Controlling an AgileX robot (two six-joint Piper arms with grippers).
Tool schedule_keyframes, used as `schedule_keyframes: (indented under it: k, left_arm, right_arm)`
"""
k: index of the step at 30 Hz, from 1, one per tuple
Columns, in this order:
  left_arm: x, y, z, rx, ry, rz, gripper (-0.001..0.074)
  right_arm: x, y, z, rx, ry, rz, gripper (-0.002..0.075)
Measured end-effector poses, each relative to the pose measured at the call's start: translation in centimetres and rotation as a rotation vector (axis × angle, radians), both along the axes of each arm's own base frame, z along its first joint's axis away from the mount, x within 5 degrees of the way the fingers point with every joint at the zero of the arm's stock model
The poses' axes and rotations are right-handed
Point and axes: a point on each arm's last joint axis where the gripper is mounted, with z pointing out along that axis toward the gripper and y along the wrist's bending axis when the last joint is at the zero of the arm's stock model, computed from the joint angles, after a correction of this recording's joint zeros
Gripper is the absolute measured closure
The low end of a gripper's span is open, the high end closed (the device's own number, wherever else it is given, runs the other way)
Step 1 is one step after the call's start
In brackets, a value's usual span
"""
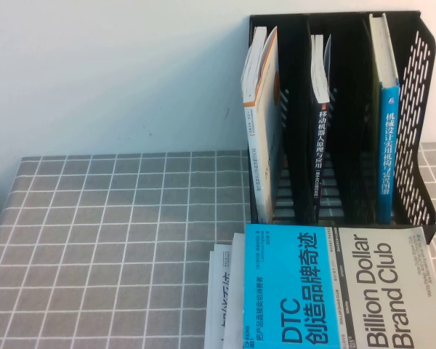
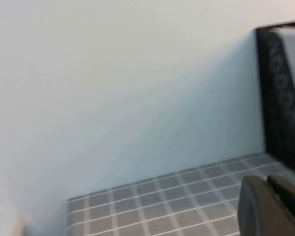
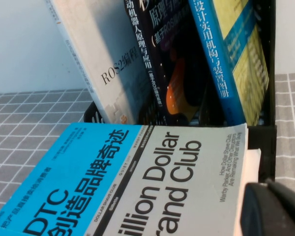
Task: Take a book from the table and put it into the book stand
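Note:
The book [image 1: 389, 145], with a blue spine band and a pale yellow-green cover, stands upright in the right slot of the black book stand [image 1: 421, 109]. It also shows in the right wrist view [image 3: 217, 69], inside the stand [image 3: 268, 132]. Neither gripper shows in the high view. My right gripper [image 3: 265, 187] is shut and empty, just over the right edge of the DTC book [image 3: 137, 187]. My left gripper [image 2: 266, 181] is shut and empty above the gridded table [image 2: 162, 196], left of the stand [image 2: 282, 98].
A white-and-orange book [image 1: 260, 94] leans in the stand's left slot and a dark book [image 1: 322, 145] stands in the middle slot. The cyan-and-grey DTC book [image 1: 334, 291] lies on a stack of white books [image 1: 221, 305] before the stand. The grey grid cloth [image 1: 116, 233] stretches left.

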Motion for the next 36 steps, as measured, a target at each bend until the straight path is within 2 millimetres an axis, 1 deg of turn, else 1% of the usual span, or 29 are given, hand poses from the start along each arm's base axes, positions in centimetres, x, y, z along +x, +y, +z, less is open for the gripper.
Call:
schedule_keyframes:
  k: [3, 5, 8, 12, 14, 17, 19, 21, 27, 31, 36]
  left_arm:
    - [0.3, 0.3, -1.8, 0.061, -0.004, 0.058, 0.0738]
    - [0.5, 0.3, -2.6, 0.02, 0.006, 0.068, 0.0738]
    - [0.5, 0.4, -2.7, -0.042, 0.016, 0.081, 0.0738]
    - [0.5, 0.6, -3.0, -0.039, 0.053, 0.107, 0.0738]
    - [0.6, 0.8, -3.4, -0.048, 0.097, 0.124, 0.0738]
    - [0.5, 0.9, -4.1, -0.117, 0.183, 0.136, 0.0738]
    - [0.5, 0.7, -4.5, -0.191, 0.239, 0.114, 0.0738]
    - [0.4, 0.5, -4.8, -0.222, 0.28, 0.085, 0.0738]
    - [0.2, 0.1, -5.7, -0.143, 0.388, 0.021, 0.0738]
    - [0.1, 0.1, -5.8, -0.083, 0.384, 0.011, 0.0738]
    - [0.1, 0.2, -5.8, -0.073, 0.38, 0.031, 0.0738]
  right_arm:
    - [0.0, 0.0, 0.0, 0.0, 0.0, 0.0, 0.0731]
    - [0.0, 0.0, 0.0, 0.007, 0.002, -0.002, 0.0731]
    - [0.0, 0.0, 0.0, 0.012, 0.004, -0.003, 0.0731]
    - [0.0, 0.0, 0.0, 0.014, 0.004, -0.003, 0.0731]
    - [0.0, 0.0, 0.0, 0.014, 0.004, -0.003, 0.0731]
    - [0.0, 0.0, 0.0, 0.014, 0.005, -0.002, 0.0731]
    - [0.0, 0.0, 0.0, 0.014, 0.007, -0.001, 0.0731]
    - [0.0, 0.0, 0.0, 0.016, 0.008, -0.001, 0.0731]
    - [0.0, 0.0, 0.0, 0.016, 0.008, -0.001, 0.0731]
    - [0.0, 0.0, 0.0, 0.016, 0.008, -0.001, 0.0731]
    - [0.0, 0.0, 0.0, 0.015, 0.01, 0.0, 0.0731]
